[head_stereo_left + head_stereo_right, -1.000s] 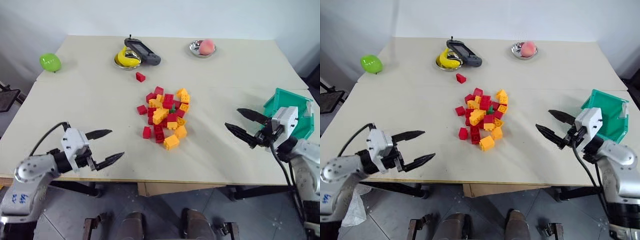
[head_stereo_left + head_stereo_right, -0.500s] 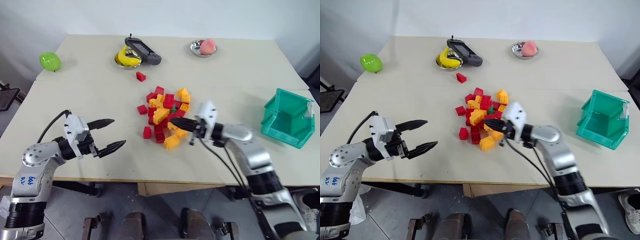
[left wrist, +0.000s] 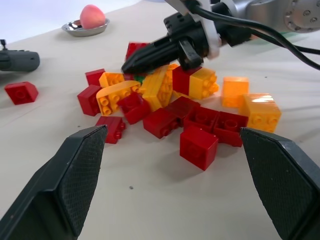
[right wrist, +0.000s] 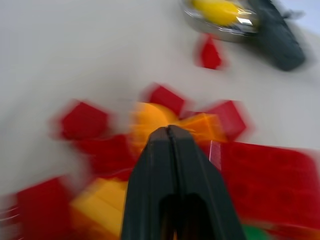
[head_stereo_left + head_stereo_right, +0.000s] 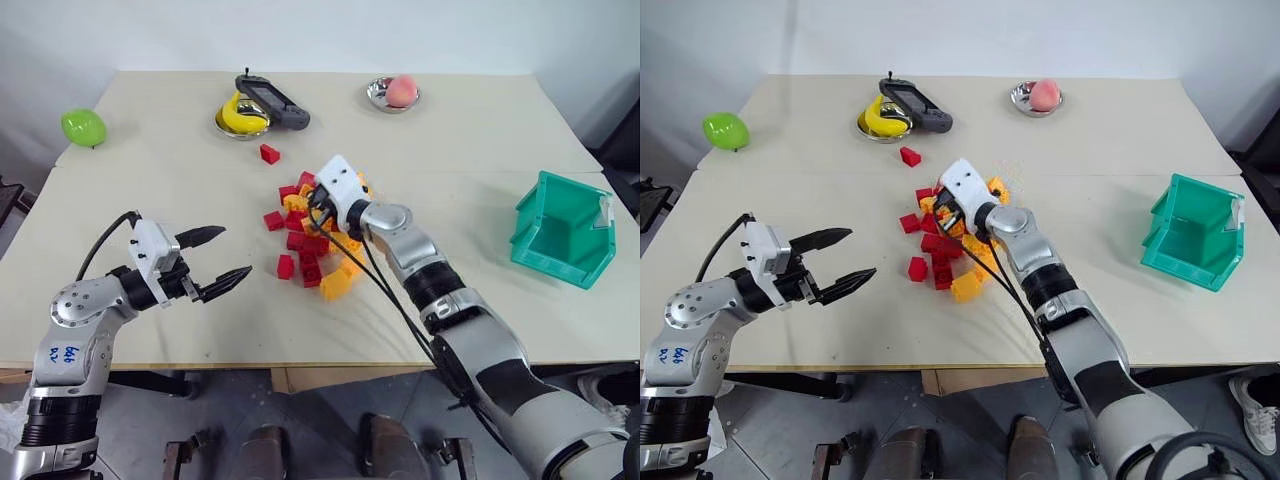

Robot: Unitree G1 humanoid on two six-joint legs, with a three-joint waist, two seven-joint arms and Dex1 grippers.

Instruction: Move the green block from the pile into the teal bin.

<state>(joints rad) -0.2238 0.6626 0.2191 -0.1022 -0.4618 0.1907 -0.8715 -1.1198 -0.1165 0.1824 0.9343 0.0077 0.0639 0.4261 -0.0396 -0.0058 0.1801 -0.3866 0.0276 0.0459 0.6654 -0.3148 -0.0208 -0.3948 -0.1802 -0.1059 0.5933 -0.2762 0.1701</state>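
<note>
left wrist view: red bricks [image 3: 199,146] crowd green block [image 3: 139,78].

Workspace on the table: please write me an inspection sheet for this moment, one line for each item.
Surface: beige table, two boards joined.
Job's things: pile mid-table; green block barely visible inside it; teal bin at right, nothing seen inside.
Clutter: lime fruit, banana bowl with black handheld device, peach dish, stray red brick.
Grippers: right gripper shut, over the pile; left gripper open, beside the pile.
Cables: black wires along right arm.
Surroundings: white wall, grey floor.
</note>
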